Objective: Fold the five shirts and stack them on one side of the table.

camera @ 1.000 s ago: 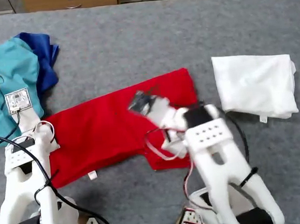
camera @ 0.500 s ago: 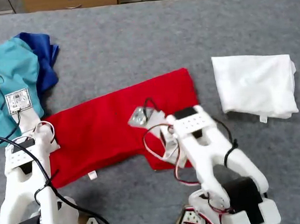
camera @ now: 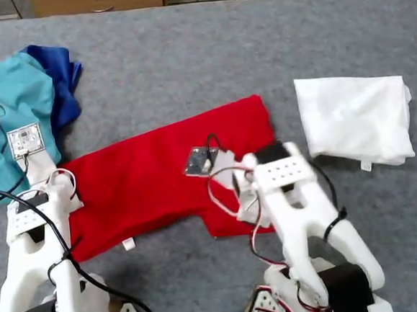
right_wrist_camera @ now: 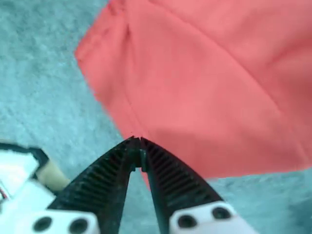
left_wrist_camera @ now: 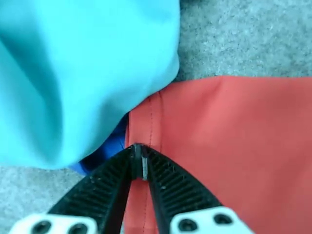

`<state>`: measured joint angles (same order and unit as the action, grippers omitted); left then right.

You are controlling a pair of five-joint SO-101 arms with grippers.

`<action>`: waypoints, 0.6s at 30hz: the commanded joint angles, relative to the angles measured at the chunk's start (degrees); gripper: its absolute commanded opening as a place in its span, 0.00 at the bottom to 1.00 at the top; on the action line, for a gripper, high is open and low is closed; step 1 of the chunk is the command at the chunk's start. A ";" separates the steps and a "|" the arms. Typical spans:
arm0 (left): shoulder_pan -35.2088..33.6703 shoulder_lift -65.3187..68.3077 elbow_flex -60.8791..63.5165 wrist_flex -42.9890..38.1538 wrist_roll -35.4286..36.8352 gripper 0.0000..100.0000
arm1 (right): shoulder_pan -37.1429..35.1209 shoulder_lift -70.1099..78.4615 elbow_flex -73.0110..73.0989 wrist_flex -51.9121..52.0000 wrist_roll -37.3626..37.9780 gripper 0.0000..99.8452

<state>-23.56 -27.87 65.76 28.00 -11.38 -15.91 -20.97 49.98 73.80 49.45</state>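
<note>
A red shirt (camera: 145, 182), folded into a long slanted strip, lies flat at the middle of the grey table (camera: 186, 56). The left gripper (left_wrist_camera: 139, 161) is clenched at its hemmed end, the right gripper (right_wrist_camera: 136, 148) clenched at its edge.

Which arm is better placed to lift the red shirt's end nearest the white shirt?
Probably right. The right gripper sits over that half of the red shirt; the left gripper is at the opposite end, beside the teal shirt.
</note>
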 commanded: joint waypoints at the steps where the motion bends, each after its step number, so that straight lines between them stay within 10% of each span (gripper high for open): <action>1: 0.53 0.04 -0.26 -0.53 -0.62 0.02 | 0.92 -2.86 -3.47 2.37 9.85 0.01; 18: 0.53 0.04 -0.18 -0.62 -0.62 0.02 | -4.53 -9.89 17.54 -10.73 17.23 0.21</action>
<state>-23.47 -27.87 66.02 28.00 -11.38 -19.96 -29.67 64.92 66.59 66.15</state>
